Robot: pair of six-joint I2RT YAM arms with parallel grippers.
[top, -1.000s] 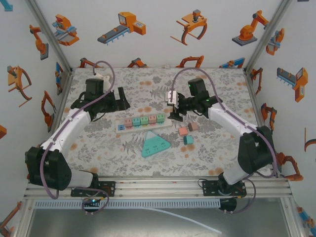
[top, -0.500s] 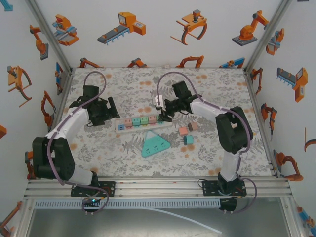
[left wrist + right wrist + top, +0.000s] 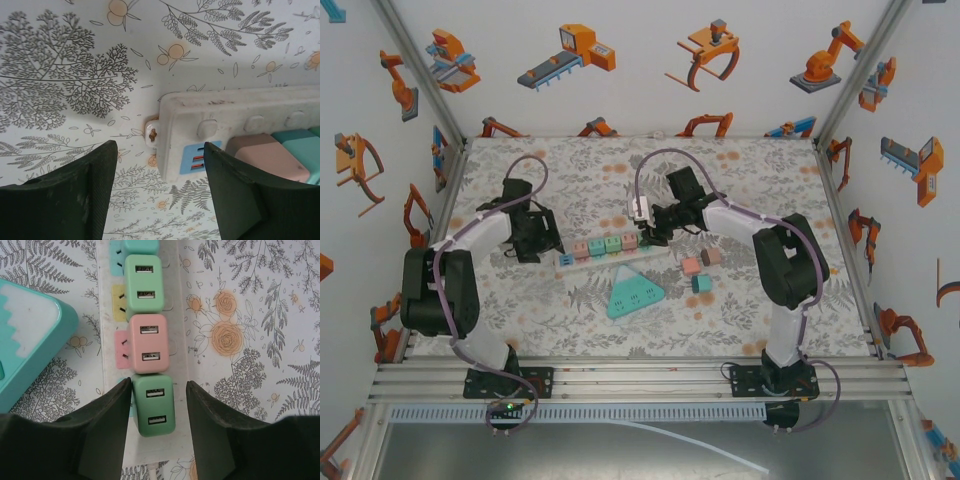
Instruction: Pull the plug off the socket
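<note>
Lining up the grasp
Released right claw straddles green boxy plug; next, probably clench and pull up while released left claw steadies white socket strip.

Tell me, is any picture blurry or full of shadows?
Left wrist view: sharp, with a soft grey shadow along the power strip; the left claw looks nearly black. Right wrist view: the green plug is crisp, the right claw dark. Top external view: bright, even, no glare.

Scuffed matt white plastic on the power strip; smooth, faintly glossy plastic plugs; matt printed table cover
</note>
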